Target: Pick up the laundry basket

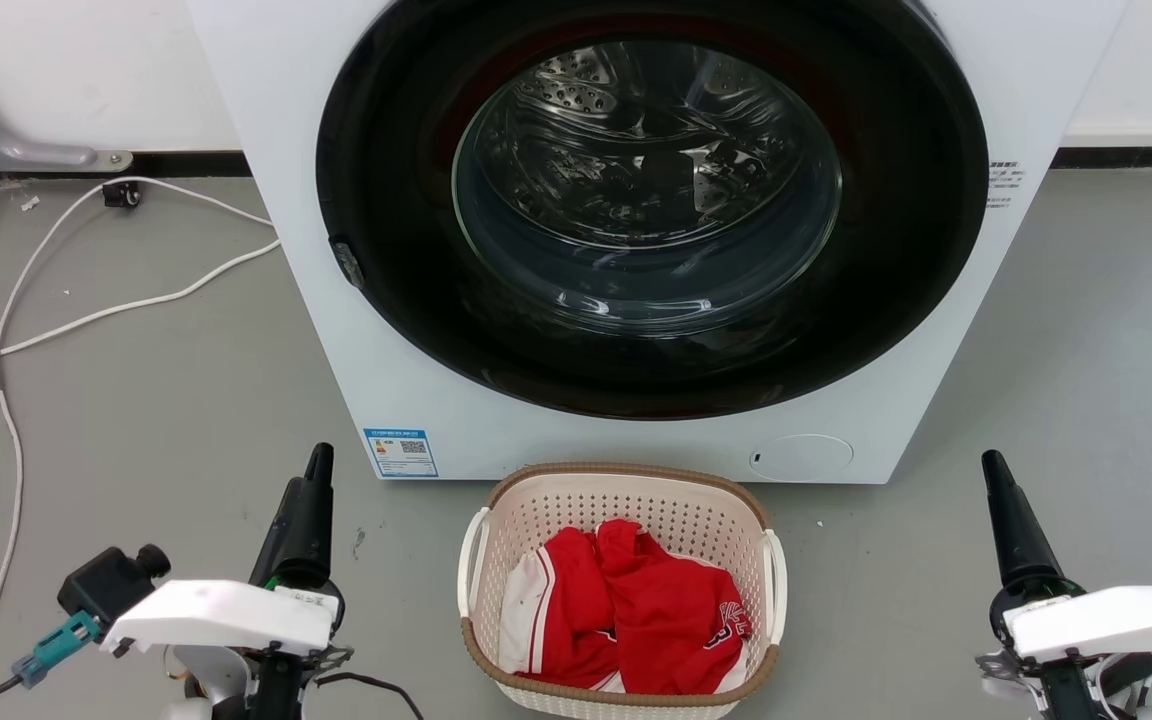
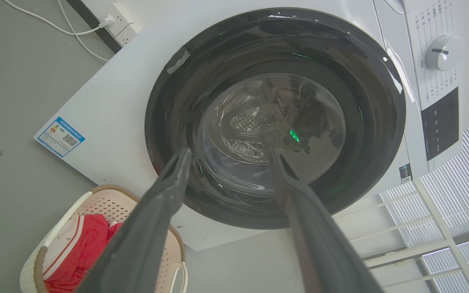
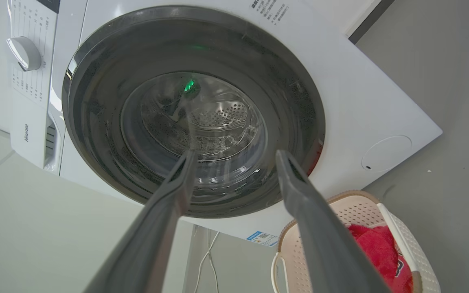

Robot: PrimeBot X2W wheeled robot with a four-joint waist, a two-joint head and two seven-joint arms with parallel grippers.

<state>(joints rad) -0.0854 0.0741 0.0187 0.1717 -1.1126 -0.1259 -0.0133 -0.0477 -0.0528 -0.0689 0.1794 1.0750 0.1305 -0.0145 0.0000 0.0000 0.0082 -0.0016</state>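
The laundry basket sits on the floor at my twelve o'clock, between my left gripper and right gripper, both spread apart and empty. Likely light and stiff; its white side handles suit gripping.

Floor carries washing machine; laundry basket (in front); cable.

The laundry basket is sitting on the floor just in front of the washing machine, with clothes lying inside it. The left pincer is hovering left of the basket and the right pincer right of it, both well apart from it. A cable is trailing over the floor left of the machine.
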